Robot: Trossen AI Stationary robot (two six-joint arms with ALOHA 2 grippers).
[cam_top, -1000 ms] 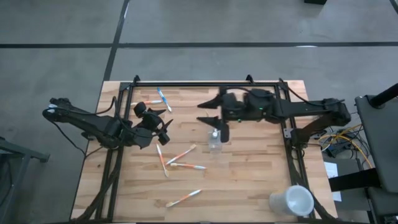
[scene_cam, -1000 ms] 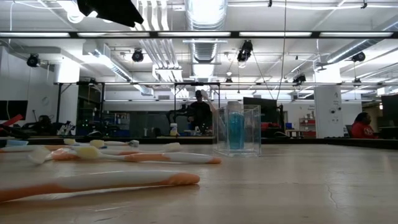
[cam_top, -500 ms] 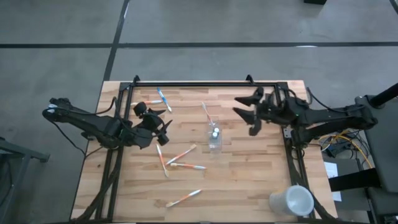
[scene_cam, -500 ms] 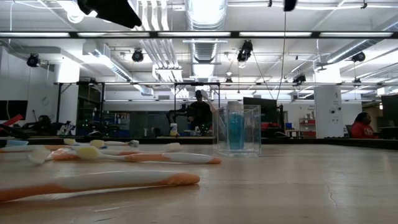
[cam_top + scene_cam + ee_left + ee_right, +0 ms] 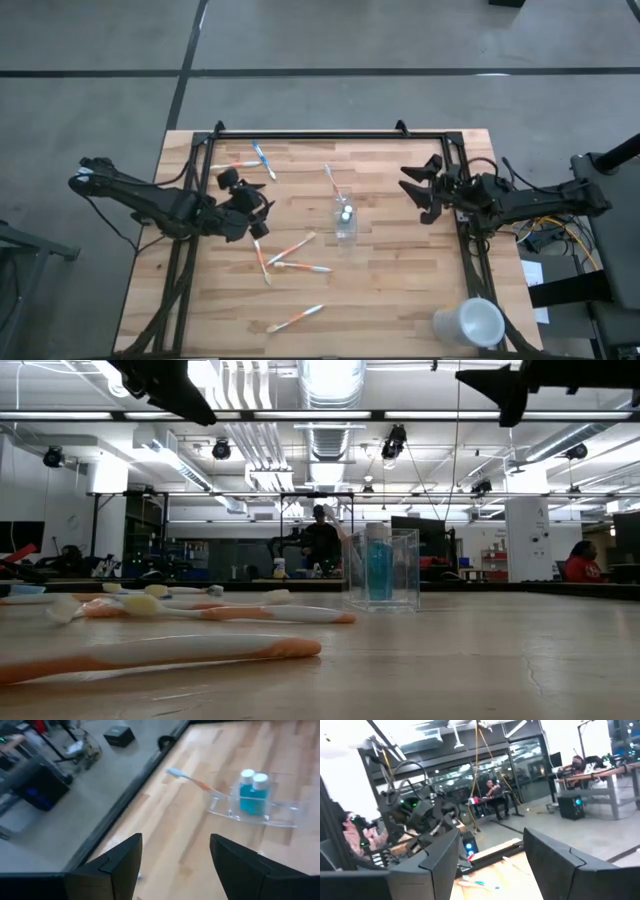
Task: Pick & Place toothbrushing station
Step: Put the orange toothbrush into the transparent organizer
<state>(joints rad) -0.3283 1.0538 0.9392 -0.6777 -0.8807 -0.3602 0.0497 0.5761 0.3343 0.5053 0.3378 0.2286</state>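
Clear cup [image 5: 345,224] at frame centre holds blue tube [image 5: 345,212] and one brush [image 5: 332,181] — six brushes loose on surface [image 5: 400,290]. Left gripper [image 5: 262,210] and right gripper [image 5: 418,190] hover, jaws apart, empty.

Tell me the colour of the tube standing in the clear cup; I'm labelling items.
Blue with a white cap: the tube in the clear cup, best in the left wrist view.

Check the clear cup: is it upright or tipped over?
Upright. The low view shows the clear cup standing on the table, with the blue tube standing inside and one toothbrush leaning out over its rim.
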